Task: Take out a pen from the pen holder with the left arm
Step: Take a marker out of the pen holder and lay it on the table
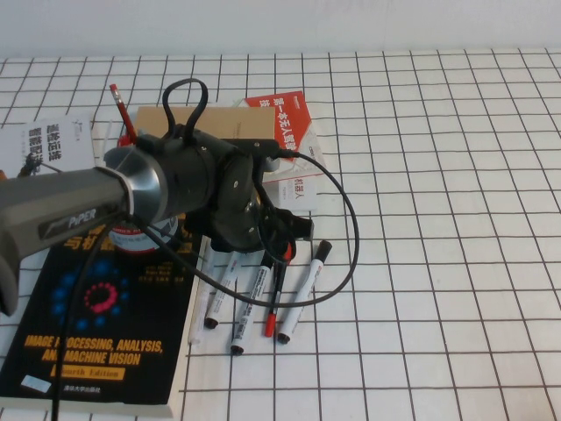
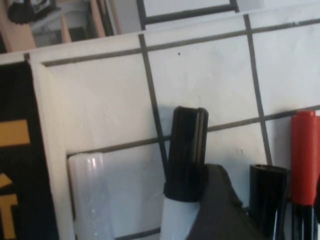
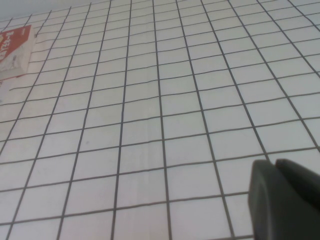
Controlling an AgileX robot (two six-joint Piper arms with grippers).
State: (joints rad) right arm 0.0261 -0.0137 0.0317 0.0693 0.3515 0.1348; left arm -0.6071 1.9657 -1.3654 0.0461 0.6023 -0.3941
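My left gripper (image 1: pixel 285 244) hangs low over several markers lying side by side on the checked table, just right of a dark book. In the left wrist view one dark finger (image 2: pixel 215 200) stands between a white marker with a black cap (image 2: pixel 186 150) and a black pen (image 2: pixel 267 195). A red-capped pen (image 2: pixel 305 160) lies beside the black one. The jaws stand apart, gripping nothing. The red-and-white pen holder (image 1: pixel 131 237) is mostly hidden under the arm. A red pen (image 1: pixel 123 114) rises behind the arm. My right gripper (image 3: pixel 282 200) hovers over bare table, shut and empty.
A dark book (image 1: pixel 96 333) lies at the front left. A red-and-white book (image 1: pixel 285 118) and a brown board (image 1: pixel 162 118) lie behind the arm, and a white booklet (image 1: pixel 44 145) lies at the far left. A black cable (image 1: pixel 351 228) loops right of the gripper.
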